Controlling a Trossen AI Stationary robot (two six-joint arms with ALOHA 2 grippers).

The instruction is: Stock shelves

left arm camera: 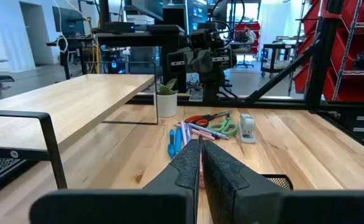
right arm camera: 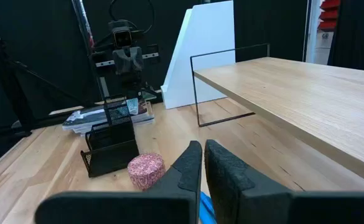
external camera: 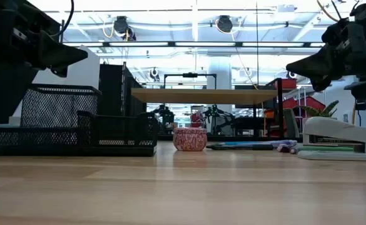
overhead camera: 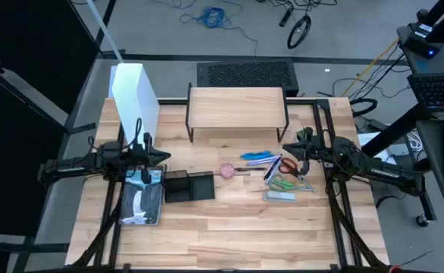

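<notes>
Both arms hover with jaws clenched, holding nothing

The shelves (overhead camera: pixel 237 106) stand at twelve o'clock of the table; left gripper (overhead camera: pixel 161 156) hangs at nine above the black organizer (overhead camera: pixel 189 185), right gripper (overhead camera: pixel 288 147) at three above the scissors (overhead camera: pixel 285 165)

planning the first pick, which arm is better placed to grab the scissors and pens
Right, probably. The right gripper hovers beside the scissors and pens, while the left gripper sits across the table by the black organizer tray.
</notes>
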